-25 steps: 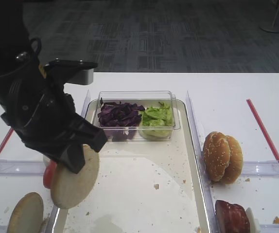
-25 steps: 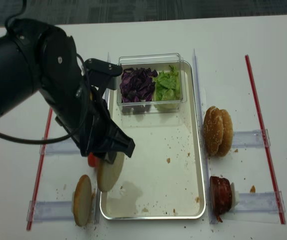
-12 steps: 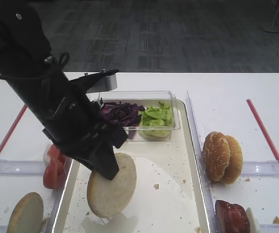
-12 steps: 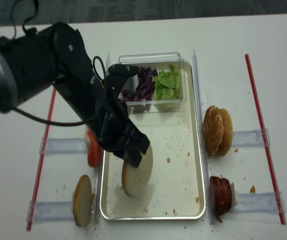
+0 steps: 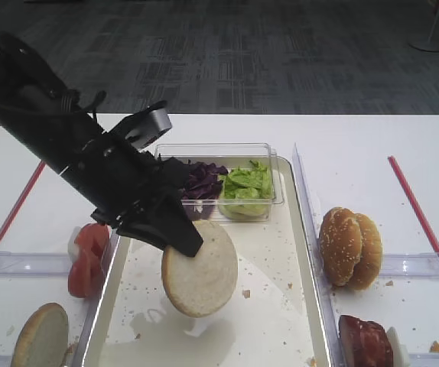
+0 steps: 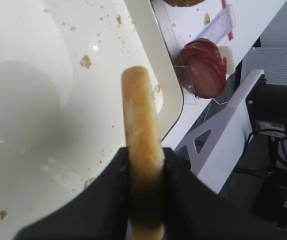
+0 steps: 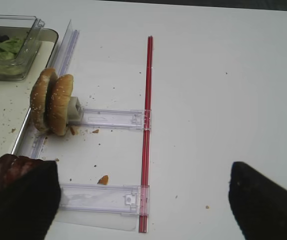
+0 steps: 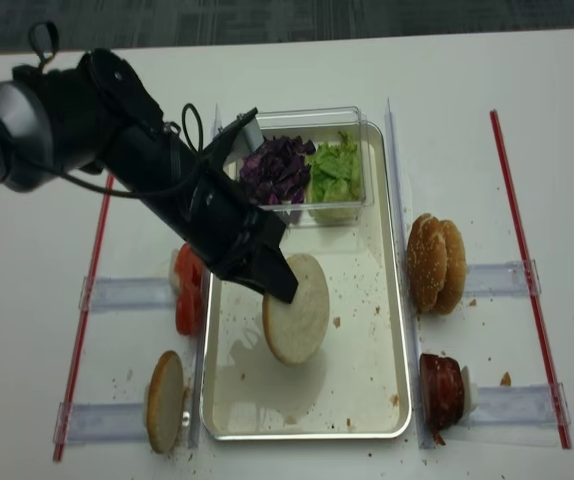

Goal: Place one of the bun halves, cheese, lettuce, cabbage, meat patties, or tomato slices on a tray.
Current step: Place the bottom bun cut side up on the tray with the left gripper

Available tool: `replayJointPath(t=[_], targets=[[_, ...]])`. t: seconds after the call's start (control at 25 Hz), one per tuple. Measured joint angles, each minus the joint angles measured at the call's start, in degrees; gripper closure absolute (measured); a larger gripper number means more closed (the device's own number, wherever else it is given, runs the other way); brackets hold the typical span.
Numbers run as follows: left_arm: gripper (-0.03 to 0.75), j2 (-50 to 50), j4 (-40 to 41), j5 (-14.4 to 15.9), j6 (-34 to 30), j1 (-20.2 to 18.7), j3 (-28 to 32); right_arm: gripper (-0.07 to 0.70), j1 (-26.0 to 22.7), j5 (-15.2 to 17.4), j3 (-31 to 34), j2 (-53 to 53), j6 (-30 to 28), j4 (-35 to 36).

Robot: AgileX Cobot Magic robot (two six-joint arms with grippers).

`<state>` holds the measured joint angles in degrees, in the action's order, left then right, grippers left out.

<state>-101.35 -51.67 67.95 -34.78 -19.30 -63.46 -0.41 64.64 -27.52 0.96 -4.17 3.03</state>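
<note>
Reaching in from far left, the left arm slants down to the right over the tray, its left gripper clamped on the edge of a plain bun half, held tilted above the tray's middle floor. Wrist view shows fingers pinching its rim. Right gripper hangs over the table right of the tray, fingers apart, holding nothing. Another bun half stands near left, outside the tray.
</note>
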Motion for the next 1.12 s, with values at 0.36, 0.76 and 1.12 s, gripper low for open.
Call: replayJointPath(t=[0.36, 0.76, 1.12], targets=[[0.601, -6.44, -1.88, -0.10, -3.38, 0.59, -0.04, -0.060, 0.00, 0.00, 0.00, 0.00, 0.00, 0.00], [0.601, -11.66, -3.04, -0.58, -5.27, 0.59, -1.00, -0.060, 0.00, 0.00, 0.00, 0.00, 0.10, 0.00], [0.601, -14.23, -3.04, -0.58, -5.27, 0.59, -5.13, -0.060, 0.00, 0.00, 0.00, 0.00, 0.10, 0.00]])
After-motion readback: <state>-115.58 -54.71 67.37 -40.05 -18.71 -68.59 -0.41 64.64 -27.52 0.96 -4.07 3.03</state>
